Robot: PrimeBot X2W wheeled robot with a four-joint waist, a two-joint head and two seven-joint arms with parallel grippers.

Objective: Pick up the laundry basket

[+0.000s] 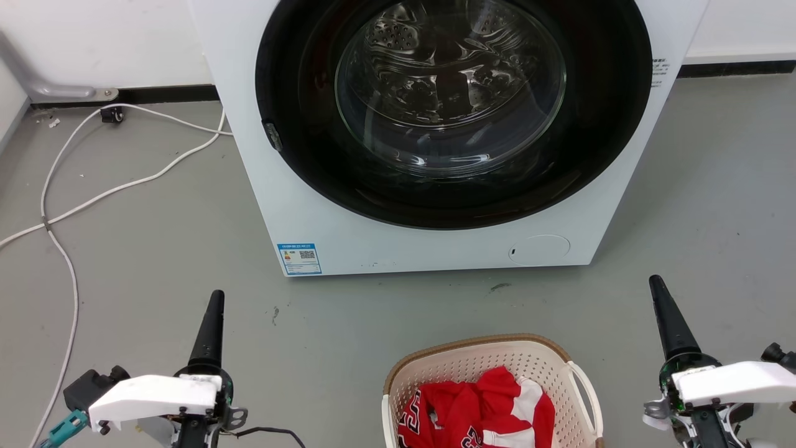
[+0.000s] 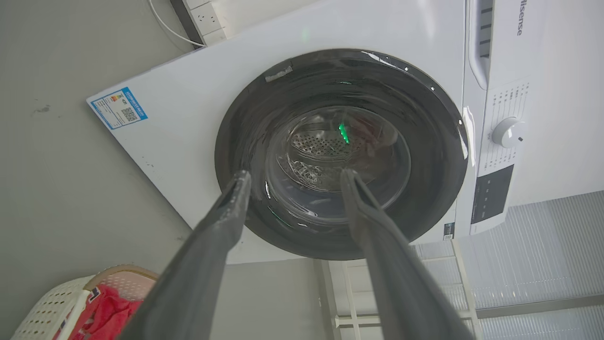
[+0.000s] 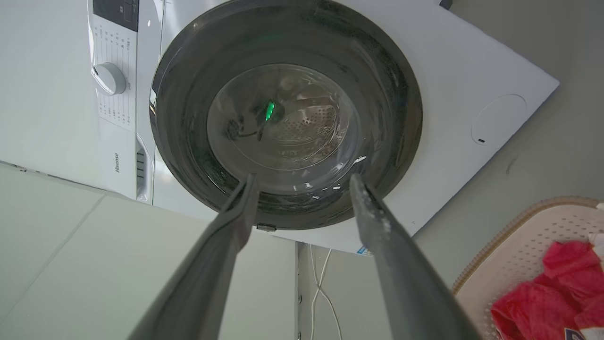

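Floor (image 1: 143,261): grey, lightly scuffed.
Wall (image 1: 93,37): white, black skirting.
Washing machine (image 1: 348,230): white, round dark door shut.
Cable (image 1: 130,184): white, loose on floor, left.

Left gripper (image 1: 215,302): long dark fingers (image 2: 222,226), tapered, matte grey up close, blunt tips. Behind them is a white angular left cover (image 1: 155,393). At its back are a black block (image 1: 93,384) and a teal connector (image 1: 62,429). Metal left bracket (image 1: 235,415) at the base, with a thin black cable (image 1: 273,430) curving off it. Right gripper (image 1: 658,289): same dark cone shape. One of the right fingers (image 3: 377,226) has pale scuffs near its tip. White right cover (image 1: 737,379), green-tinted ring (image 1: 666,373) at the finger base, black knob (image 1: 780,354), metal right bracket (image 1: 653,410).
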